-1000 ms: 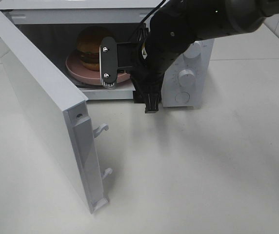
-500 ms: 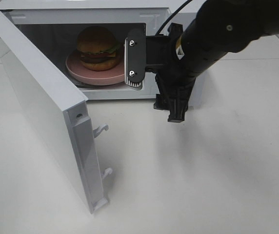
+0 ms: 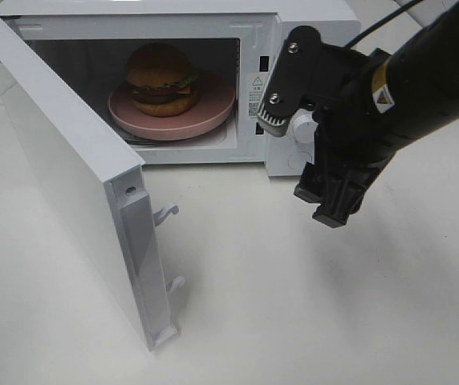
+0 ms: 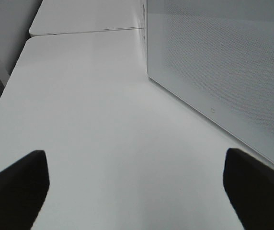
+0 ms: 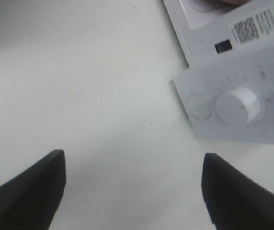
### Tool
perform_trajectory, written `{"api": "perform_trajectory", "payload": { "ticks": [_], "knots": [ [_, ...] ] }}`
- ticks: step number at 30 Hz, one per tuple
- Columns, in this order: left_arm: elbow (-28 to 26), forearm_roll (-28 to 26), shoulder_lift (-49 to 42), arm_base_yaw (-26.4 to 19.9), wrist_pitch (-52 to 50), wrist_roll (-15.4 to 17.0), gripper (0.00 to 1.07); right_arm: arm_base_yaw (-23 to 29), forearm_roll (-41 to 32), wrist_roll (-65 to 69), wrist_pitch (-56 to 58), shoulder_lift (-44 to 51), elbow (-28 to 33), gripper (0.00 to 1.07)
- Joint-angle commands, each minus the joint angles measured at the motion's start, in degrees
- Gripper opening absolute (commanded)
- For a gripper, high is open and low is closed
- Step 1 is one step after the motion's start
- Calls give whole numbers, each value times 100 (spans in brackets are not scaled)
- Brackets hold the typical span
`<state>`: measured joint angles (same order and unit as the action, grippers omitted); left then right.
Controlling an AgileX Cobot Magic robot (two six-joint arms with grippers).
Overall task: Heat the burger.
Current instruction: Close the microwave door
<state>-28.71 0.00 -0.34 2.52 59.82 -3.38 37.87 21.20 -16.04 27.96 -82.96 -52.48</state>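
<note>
Exterior high view: the burger [image 3: 162, 79] sits upright on a pink plate [image 3: 217, 108] inside the white microwave [image 3: 133, 8], towards the plate's left side, and nothing touches it. The microwave's door [image 3: 61, 176] stands swung wide open to the left. Just right of the cavity, the right gripper [image 3: 300, 171] hangs in front of the control panel [image 3: 284, 160], clear of the opening, its jaws spread wide and empty. The right wrist view shows both fingers well apart above the table [image 5: 79, 72], near a white dial [image 5: 237, 105]. The left gripper [image 4: 134, 191] – also spread wide, holding nothing – hovers low over the table beside the door's perforated face
</note>
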Motion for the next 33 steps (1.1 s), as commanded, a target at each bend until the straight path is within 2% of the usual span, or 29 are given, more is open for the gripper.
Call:
{"api": "perform_trajectory", "payload": {
  "ticks": [1, 5, 15, 26, 33],
  "knots": [
    [11, 46, -97, -11, -17, -6, 91, -29, -11, 716, 390, 447, 269, 76],
    [11, 46, -97, -11, -17, -6, 91, -29, -34, 1169, 710, 773, 453, 76],
    [11, 46, -97, -11, -17, -6, 91, -40, -11, 2687, 1776, 1341, 464, 76],
    [11, 46, -97, -11, -17, -6, 91, -40, -350, 2785, 3237, 1616, 464, 76],
    [11, 46, -97, -11, -17, -6, 91, -34, -521, 2613, 3547, 1908, 464, 76]
  ]
}}
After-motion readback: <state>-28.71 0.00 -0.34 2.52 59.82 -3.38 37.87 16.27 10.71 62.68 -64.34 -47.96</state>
